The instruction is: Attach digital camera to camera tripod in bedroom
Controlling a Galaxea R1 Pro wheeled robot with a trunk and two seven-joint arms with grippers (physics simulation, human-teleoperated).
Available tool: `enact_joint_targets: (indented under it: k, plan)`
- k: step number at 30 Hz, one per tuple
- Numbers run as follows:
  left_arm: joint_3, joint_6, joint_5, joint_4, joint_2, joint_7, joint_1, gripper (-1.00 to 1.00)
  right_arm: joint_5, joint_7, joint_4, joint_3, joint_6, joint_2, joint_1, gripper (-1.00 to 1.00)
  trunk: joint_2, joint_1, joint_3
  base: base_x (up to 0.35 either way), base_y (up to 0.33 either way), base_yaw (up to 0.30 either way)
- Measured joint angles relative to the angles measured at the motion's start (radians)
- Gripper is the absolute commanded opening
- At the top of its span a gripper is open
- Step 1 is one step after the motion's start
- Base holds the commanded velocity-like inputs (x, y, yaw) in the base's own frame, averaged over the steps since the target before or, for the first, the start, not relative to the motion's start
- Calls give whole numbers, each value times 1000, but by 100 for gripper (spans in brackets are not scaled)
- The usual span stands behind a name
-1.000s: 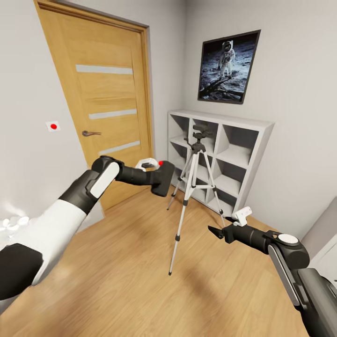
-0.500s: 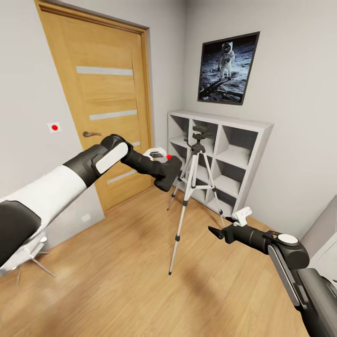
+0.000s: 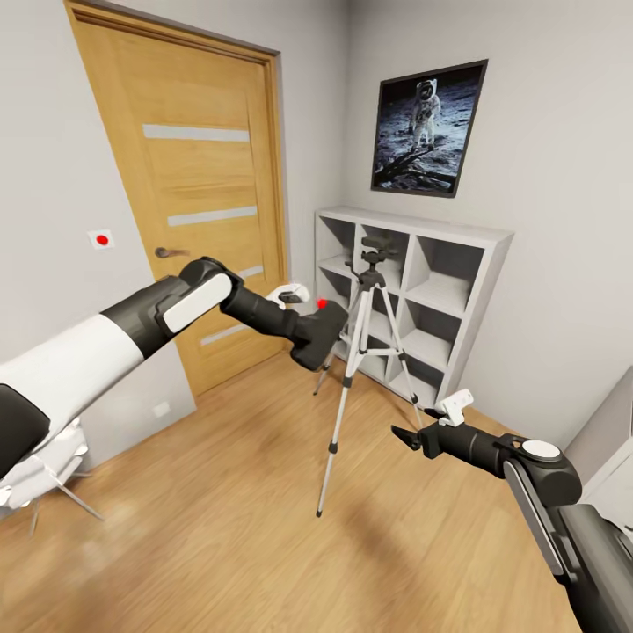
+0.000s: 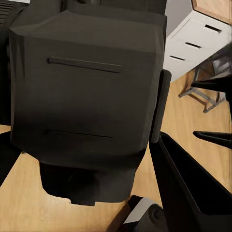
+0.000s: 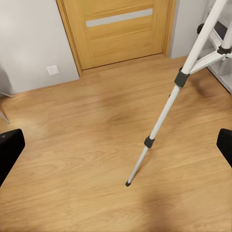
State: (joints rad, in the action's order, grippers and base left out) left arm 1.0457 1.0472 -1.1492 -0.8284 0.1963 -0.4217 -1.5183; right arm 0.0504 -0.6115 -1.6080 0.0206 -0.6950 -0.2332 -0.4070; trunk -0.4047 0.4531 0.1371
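Beside the white cubby shelf [image 3: 457, 281], the matte-black boxy digital camera [image 3: 318, 334] is gripped by the left hand [image 3: 303, 327], near the slim silver-legged camera tripod [image 3: 356, 352]. The right hand [image 3: 406, 436] is held spread and unloaded above the wood floor [image 3: 220, 527].

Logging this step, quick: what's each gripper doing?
Left gripper: shut on the small matte-black boxy digital camera.
Right gripper: open, empty.

The digital camera [image 3: 318, 332] hides the left claw's [image 3: 309, 338] fingertips and 1 tripod [image 3: 359, 347] leg.
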Motion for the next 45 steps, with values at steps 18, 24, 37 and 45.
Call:
enact_joint_targets:
  k: [18, 24, 37, 45]
  plan:
    - [-212, 0, -1, -246, 131, 224, 230, -100, -1, -9, 116, -1, 124, 1, -3, 100, 0, 0, 0, 242, -184, 8]
    - [-222, -1, -2, -308, 215, 234, 290, -100, -2, -10, 134, 1, 159, -2, -3, 100, 0, 0, 0, 286, -216, 207]
    - [-339, -1, -7, -371, 297, 310, 415, -100, -13, -75, 218, 1, 301, -22, -10, 100, 0, 0, 0, 286, -219, 282]
    - [-469, -1, -1, -438, 315, 357, 505, -100, -15, -136, 224, -7, 314, -31, -12, 100, 0, 0, 0, 286, -222, 290]
